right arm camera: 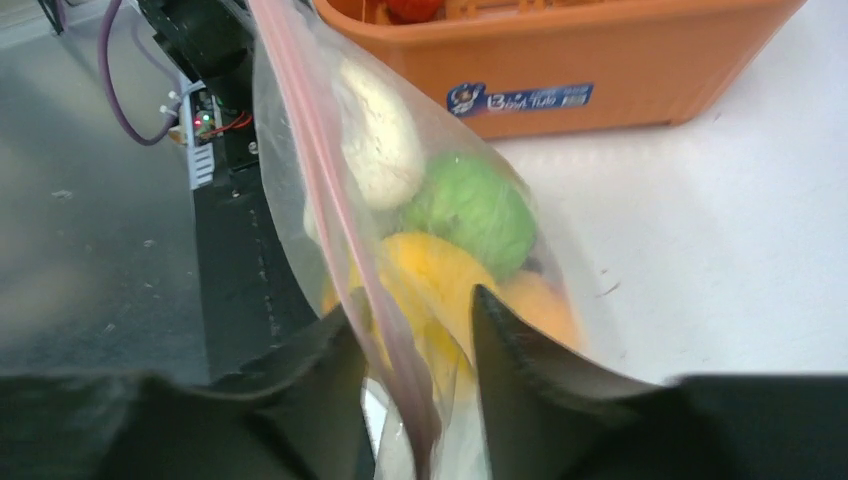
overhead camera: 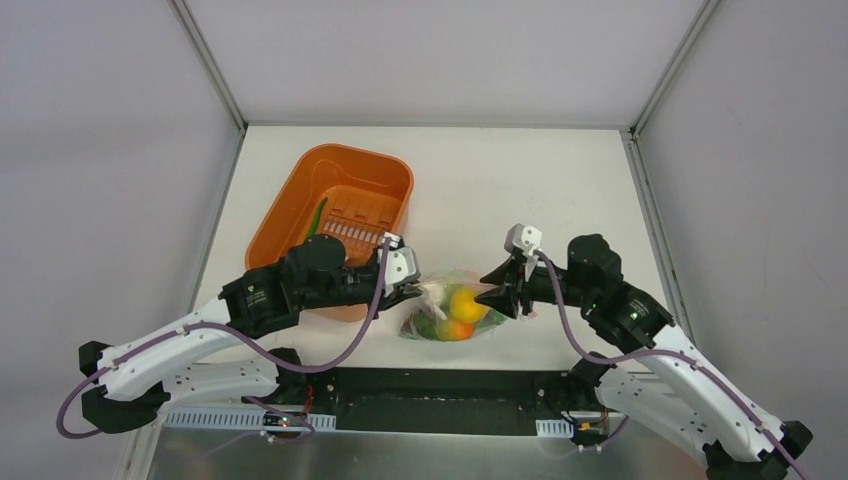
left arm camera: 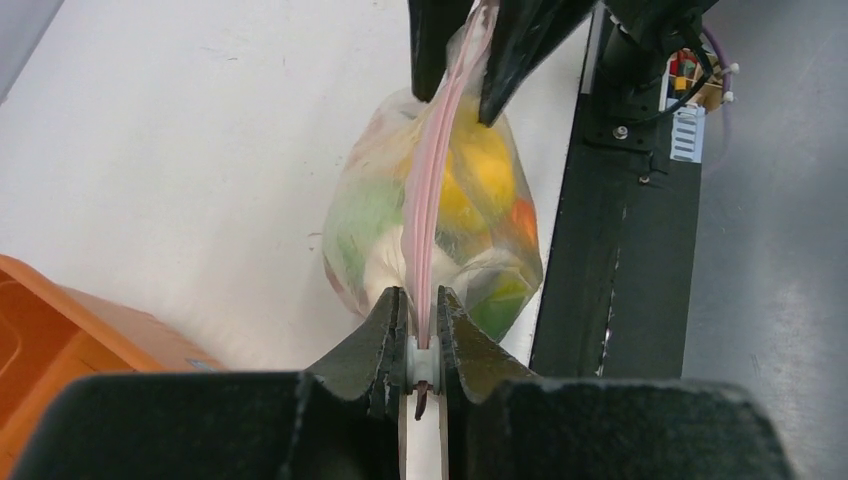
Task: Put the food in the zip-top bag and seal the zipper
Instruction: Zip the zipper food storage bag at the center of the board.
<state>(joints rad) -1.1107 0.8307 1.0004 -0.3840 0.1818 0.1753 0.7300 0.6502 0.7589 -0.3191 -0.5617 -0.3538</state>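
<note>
Beside the orange basket, the left gripper clamps the zipper; the right gripper straddles it, jaws apart (the fruit-heavy zip-top bag could sag, leaving gaps).

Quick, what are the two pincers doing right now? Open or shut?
Left pincer: closed, pinching one end of the pink zipper.
Right pincer: open, a finger on each side of the zipper, not squeezing it.

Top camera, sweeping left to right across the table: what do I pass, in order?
Basket → left gripper → bag → right gripper.
</note>
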